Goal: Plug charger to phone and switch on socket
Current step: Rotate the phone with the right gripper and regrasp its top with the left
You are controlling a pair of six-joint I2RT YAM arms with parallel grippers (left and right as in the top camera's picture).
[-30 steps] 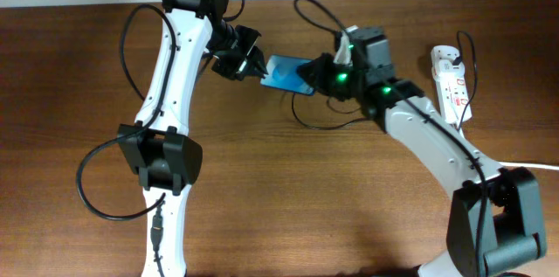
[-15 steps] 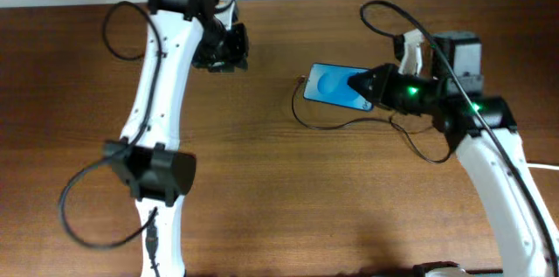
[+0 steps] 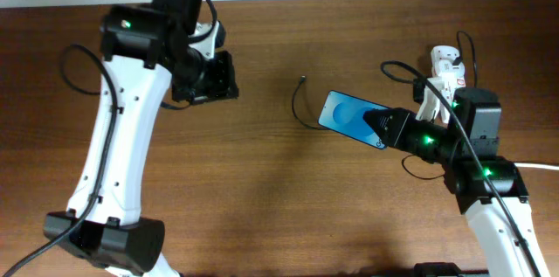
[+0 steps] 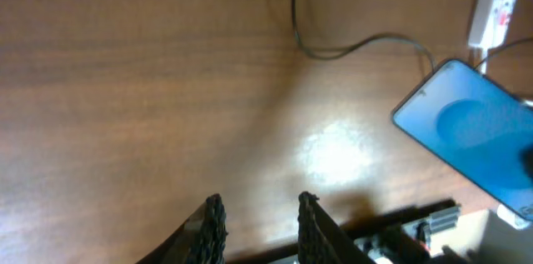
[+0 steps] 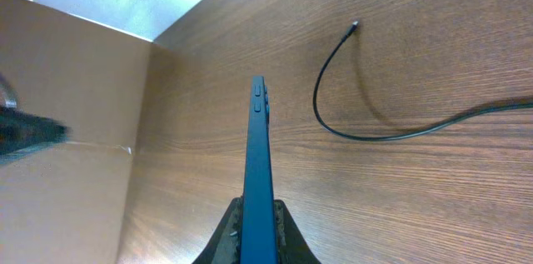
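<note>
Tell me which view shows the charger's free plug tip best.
Right wrist: the plug tip lies unobstructed on the bare wood, close and sharp. Overhead shows it only as a tiny speck near the phone. Left wrist shows the cable running off the top edge, and the tip is not visible.

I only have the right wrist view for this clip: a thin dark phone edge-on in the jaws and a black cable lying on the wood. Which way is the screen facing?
Observer: Up. From overhead, the black-framed smartphone shows its bright blue screen, and the right gripper holds it by one end.
Operator: Where is the socket?
Observer: The white oblong power strip with red marks lies on the brown wooden table, near its far edge on the right arm's side.
Operator: And the left arm?
Observer: The left gripper hangs over the table, apart from the phone, with its jaws apart and nothing between them.
</note>
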